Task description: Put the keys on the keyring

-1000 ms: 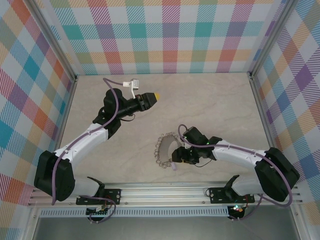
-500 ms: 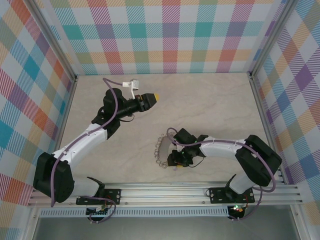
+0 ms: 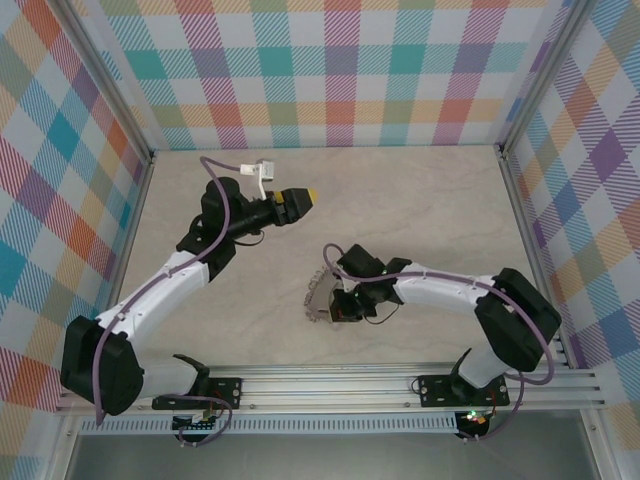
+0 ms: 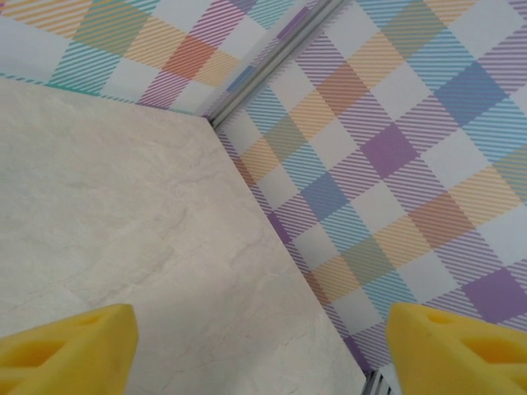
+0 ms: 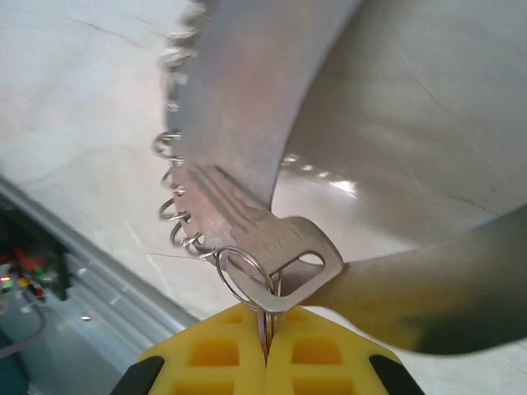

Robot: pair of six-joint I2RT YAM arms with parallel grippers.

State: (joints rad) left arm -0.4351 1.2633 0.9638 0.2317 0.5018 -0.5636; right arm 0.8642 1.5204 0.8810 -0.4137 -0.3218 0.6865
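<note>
The keyring (image 3: pixel 316 292) is a thin silver hoop edged with small wire loops, lying at the table's near middle. In the right wrist view its band (image 5: pixel 247 90) sweeps up from the pads, with the loops (image 5: pixel 174 222) down its left side. A small silvery key (image 5: pixel 280 239) rests against the band, and a little split ring (image 5: pixel 239 276) passes through its head. My right gripper (image 5: pixel 265 329) (image 3: pixel 336 308) is shut, pinching that split ring and the edge of the key's head. My left gripper (image 3: pixel 303 197) (image 4: pixel 263 354) hangs open over bare table at the back left, holding nothing.
An aluminium rail (image 3: pixel 330 385) (image 5: pixel 74 271) runs along the near edge in front of the hoop. Plaid walls (image 3: pixel 340 70) (image 4: pixel 395 148) close in the table on three sides. A white connector (image 3: pixel 265 168) sticks out on the left arm's cable.
My right gripper has swung left and a little away from the rail, carrying the key against the hoop. The hoop has shifted slightly left. The left arm has barely moved.
</note>
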